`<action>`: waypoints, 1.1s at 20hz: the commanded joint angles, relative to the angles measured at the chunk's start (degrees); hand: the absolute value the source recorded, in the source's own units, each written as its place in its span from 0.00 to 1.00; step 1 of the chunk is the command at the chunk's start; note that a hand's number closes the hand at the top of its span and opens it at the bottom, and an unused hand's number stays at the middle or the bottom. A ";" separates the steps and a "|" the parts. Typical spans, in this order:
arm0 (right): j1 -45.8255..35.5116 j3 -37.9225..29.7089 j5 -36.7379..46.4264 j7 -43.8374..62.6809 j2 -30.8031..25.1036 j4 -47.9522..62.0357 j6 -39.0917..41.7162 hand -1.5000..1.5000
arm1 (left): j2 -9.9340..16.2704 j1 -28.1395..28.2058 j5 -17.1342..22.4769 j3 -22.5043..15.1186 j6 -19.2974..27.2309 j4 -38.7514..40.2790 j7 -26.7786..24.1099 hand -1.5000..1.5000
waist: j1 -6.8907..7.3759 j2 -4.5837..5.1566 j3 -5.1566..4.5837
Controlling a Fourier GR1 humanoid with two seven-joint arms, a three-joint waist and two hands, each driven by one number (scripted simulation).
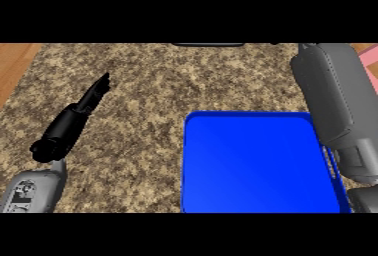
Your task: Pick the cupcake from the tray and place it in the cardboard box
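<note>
Blue tray (258, 165) at 5 o'clock bare, cupcake not visible; left hand (88, 102) straight-fingered at 9 o'clock, right forearm (336, 100) over tray's 3 o'clock edge, nearer, hand unseen.

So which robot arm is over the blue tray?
The right arm: its grey forearm covers the blue tray's right edge. The left hand is apart from the tray, out over the speckled counter.

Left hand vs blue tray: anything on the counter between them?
Nothing. In the head view, only bare speckled granite counter lies between the left hand, fingers straight, and the blue tray. No cupcake shows.
</note>
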 commanded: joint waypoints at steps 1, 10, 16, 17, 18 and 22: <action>0.39 -4.35 -0.86 1.35 -4.34 2.18 -3.98 1.00 | -0.77 0.49 0.00 0.07 0.70 -2.16 1.79 0.50 | -0.12 -0.05 0.04; -1.94 -8.00 -0.45 -2.72 -16.54 14.40 -2.10 1.00 | -0.17 0.16 -0.16 0.79 -0.67 -0.17 0.03 0.50 | 0.43 0.26 0.02; 1.78 -13.02 -7.52 -11.08 -23.02 22.20 11.26 1.00 | -0.42 -0.26 0.38 1.26 -0.94 0.82 -0.64 0.50 | 0.05 0.49 0.07; -0.24 -12.19 -6.88 -8.71 -21.97 22.69 13.22 1.00 | 0.18 -1.21 1.07 2.09 -1.39 0.11 1.29 0.50 | 0.26 0.23 0.04; 2.48 -13.42 -7.83 -12.55 -23.86 24.90 12.70 1.00 | -2.10 -0.15 -1.81 -0.49 1.08 -0.12 -0.03 0.50 | 0.42 0.55 0.11; 2.36 -13.44 -8.13 -16.53 -27.31 28.78 18.29 1.00 | -1.89 -1.86 -1.66 0.16 0.68 1.57 -0.36 0.50 | 0.34 0.53 0.10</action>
